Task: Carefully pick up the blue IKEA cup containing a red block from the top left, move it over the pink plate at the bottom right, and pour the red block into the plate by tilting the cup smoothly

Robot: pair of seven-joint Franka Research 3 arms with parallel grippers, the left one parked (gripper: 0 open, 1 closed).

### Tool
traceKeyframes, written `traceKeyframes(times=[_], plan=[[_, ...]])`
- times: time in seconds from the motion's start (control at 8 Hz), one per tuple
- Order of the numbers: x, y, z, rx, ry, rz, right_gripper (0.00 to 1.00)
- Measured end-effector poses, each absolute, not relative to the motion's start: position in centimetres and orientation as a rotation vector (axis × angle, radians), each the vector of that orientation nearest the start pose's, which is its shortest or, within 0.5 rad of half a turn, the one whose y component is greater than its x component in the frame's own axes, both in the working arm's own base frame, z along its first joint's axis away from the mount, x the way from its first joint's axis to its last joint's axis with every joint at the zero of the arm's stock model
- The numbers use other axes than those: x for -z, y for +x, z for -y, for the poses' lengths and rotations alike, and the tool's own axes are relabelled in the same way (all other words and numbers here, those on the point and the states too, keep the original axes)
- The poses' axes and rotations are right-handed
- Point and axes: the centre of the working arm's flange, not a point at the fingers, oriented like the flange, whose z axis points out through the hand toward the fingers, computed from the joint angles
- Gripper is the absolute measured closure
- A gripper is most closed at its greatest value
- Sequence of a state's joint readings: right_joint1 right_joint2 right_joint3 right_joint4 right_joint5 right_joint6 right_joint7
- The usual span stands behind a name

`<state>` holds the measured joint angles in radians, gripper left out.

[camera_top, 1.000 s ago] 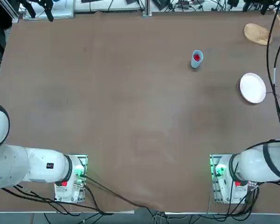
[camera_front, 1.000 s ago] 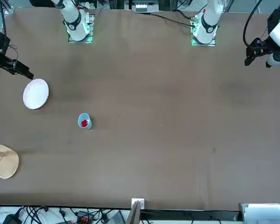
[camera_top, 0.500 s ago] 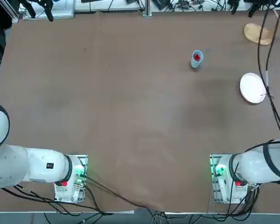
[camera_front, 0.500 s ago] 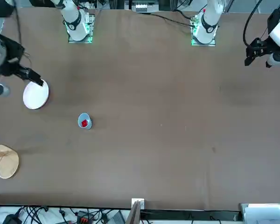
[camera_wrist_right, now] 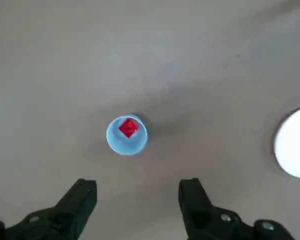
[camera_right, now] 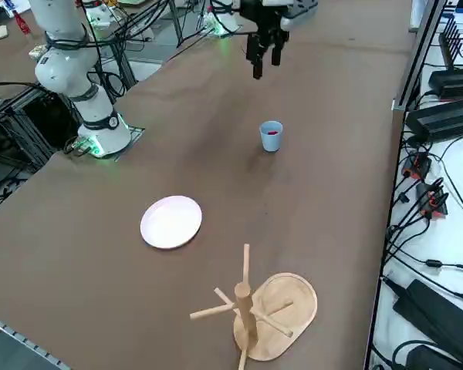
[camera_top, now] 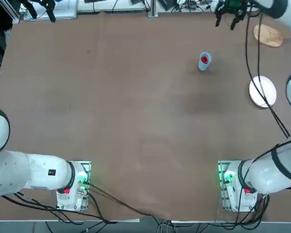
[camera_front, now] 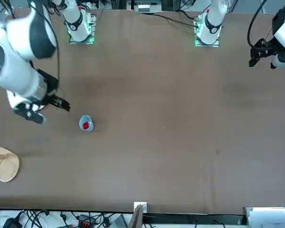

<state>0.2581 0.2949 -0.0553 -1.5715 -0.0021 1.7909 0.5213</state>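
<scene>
And the right gripper (camera_wrist_right: 138, 183) has been swung in high above the blue cup's (camera_wrist_right: 126, 135) level, spread wide, nothing held; the red block (camera_wrist_right: 128, 127) is cradled inside that upright cup, so alignment and lowering are now needed

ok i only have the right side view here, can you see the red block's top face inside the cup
Observer: Yes. In the right wrist view, the red block lies inside the blue cup, its red top face showing as a diamond.
Operator: and the gripper, open or shut?
Observer: The right gripper is open, its two fingers wide apart in the wrist view, with nothing between them.
Operator: anything crossing over the plate from overhead?
Observer: Yes, in the top view black cables of the right arm pass across the pink plate.
</scene>
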Motion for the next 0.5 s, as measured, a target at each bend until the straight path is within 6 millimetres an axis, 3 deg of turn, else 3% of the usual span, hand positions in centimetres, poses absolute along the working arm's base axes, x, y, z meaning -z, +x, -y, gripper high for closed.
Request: traceKeyframes(times=[0.5], plan=[[-39.4,64.5,-15.0,0.054,-3.090,-0.601,0.00]])
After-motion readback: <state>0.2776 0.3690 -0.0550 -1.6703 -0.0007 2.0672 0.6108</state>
